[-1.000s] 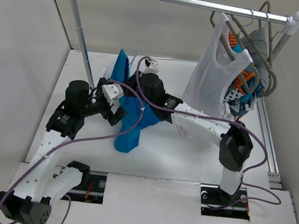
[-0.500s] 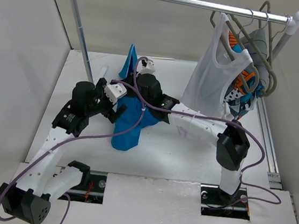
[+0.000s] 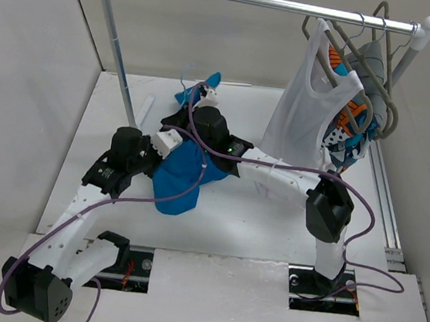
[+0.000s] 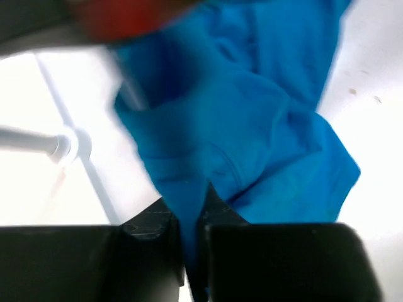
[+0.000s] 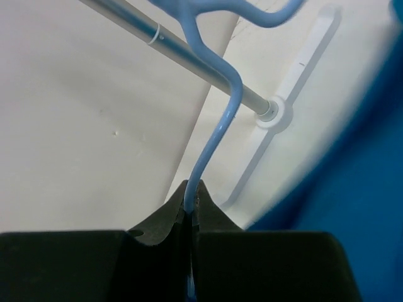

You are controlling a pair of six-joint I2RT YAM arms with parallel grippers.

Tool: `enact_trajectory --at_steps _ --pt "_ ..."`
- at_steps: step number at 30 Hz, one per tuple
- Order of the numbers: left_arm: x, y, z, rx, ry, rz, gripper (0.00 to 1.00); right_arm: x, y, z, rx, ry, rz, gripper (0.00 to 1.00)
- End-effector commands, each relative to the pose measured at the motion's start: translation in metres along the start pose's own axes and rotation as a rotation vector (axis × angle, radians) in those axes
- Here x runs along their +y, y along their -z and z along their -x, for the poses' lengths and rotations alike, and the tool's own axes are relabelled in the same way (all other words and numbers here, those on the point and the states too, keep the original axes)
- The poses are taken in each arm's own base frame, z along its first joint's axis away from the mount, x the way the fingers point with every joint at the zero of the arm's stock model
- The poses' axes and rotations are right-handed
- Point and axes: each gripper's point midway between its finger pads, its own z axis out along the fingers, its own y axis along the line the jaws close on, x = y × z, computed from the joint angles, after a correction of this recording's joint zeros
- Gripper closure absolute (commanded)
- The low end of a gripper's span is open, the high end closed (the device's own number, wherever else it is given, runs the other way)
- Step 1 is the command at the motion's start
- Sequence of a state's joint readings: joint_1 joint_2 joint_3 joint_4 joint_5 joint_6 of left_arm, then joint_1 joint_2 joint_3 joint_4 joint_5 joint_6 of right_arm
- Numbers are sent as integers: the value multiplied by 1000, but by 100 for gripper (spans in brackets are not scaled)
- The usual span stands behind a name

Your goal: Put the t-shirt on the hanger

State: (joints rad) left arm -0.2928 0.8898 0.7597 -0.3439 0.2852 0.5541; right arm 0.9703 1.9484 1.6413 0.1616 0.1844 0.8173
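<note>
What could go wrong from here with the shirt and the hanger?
1. The left hand pinches only a thin fold of the t-shirt, so the fabric may slip out when pulled.
2. The right hand grips the hanger on its thin wire, so it could twist in the grip.

We saw white links and bulky black joints on the left arm (image 3: 77,209) and the right arm (image 3: 279,180). The left one's white shell carried rows of small holes. A purple cable (image 3: 383,220) followed each arm. The left gripper (image 4: 191,211) and right gripper (image 5: 191,198) had matte black fingers, and a small green light (image 3: 238,142) glowed on the right wrist.
</note>
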Motion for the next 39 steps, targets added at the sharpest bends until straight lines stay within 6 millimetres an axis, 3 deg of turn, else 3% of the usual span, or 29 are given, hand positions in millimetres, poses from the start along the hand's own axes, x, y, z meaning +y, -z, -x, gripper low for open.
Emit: enact_trajectory --at_steps 1,7,8,10,11,14,17,18,22,27,29,32,34,39 --pt "-1 1 2 -22 23 5 100 47 6 19 -39 -36 141 100" --pt "6 8 21 -86 138 43 100 35 6 1 9 -28 137 100" --pt "6 10 25 -103 170 48 100 29 7 6 3 -16 139 95" --pt "15 17 34 -139 209 76 100 31 8 10 0 31 215 75" --pt "16 17 38 -152 224 80 100 19 6 16 7 58 212 55" --pt "27 27 55 -200 294 127 100 4 11 24 40 204 267 27" --pt "38 36 64 -237 356 166 100 0 26 28 43 375 318 10" --pt "42 37 65 -245 371 178 100 3 34 44 7 422 324 0" --pt "47 43 69 -284 405 202 100 0 52 52 -18 650 355 0" --pt "54 50 73 -324 420 231 100 -8 65 46 -8 733 364 0" --pt "54 51 74 -333 417 234 100 1 72 54 -33 776 386 0" --pt "61 65 86 -386 380 273 100 13 86 69 -83 833 403 0" --pt "68 86 106 -464 325 314 100 5 93 76 -111 877 355 0" --pt "74 117 123 -562 277 387 100 -9 119 104 -180 910 272 0"
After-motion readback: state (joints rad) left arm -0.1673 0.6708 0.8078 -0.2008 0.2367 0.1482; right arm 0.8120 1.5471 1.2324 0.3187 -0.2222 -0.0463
